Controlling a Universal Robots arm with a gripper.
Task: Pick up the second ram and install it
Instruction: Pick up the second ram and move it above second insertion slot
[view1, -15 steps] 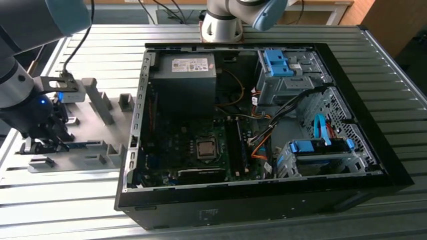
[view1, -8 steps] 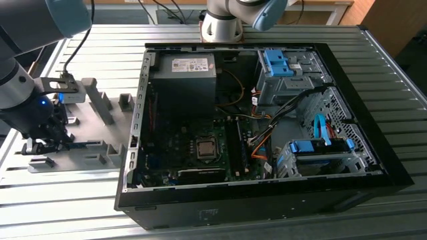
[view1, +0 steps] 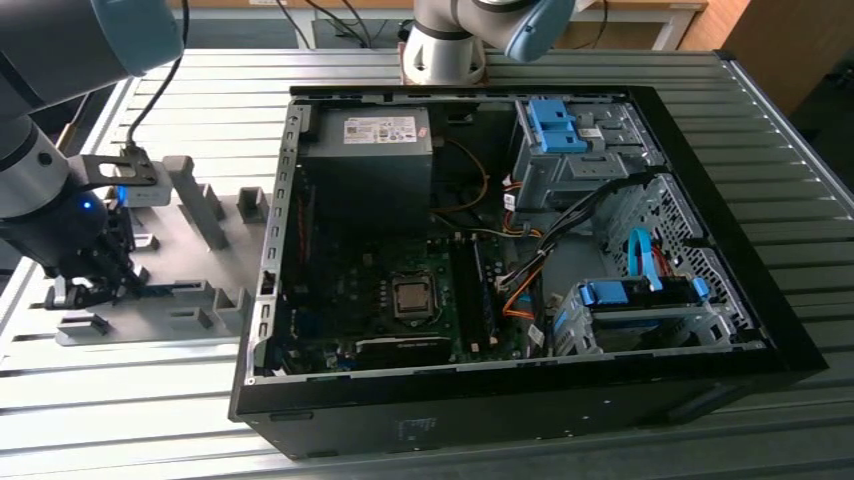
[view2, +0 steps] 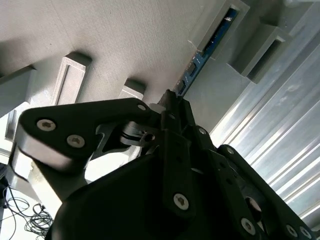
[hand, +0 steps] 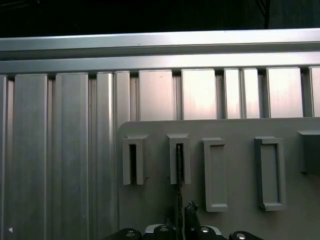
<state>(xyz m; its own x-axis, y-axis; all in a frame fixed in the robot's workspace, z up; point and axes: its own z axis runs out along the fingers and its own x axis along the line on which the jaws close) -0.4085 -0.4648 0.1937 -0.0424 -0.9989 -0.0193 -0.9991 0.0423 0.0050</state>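
Gripping: black metal two-finger gripper (view2: 172, 95), fingers pressed together on the near end of the thin flat blue-green circuit-board ram stick (view2: 206, 50).
Ram stick position: standing on edge, far end seated in a grey plastic slotted block (view2: 246, 7); it is not in the computer.
Ram stick detail: small black chips and pale contacts visible along the blue face in the second wrist view.
First wrist view: ram stick seen edge-on as a thin dark line running from the slot of one block (hand: 186, 160) down to the fingers (hand: 190, 209); the neighbouring slotted block (hand: 141, 162) has a dark slot, contents cannot tell.
Fixture: flat grey plastic plate (view1: 160, 325) carrying several upright grey blocks, lying on the ribbed aluminium table (view1: 774, 110).
Arm: grey and blue robot arm (view1: 40, 170) at the exterior view's left, reaching down over the plate.
Computer: open black desktop case (view1: 334, 420) just beside the plate on the exterior view's right, motherboard (view1: 334, 300) exposed inside.
Gap: gripper and ram stick sit outside the case wall, apart from the motherboard.
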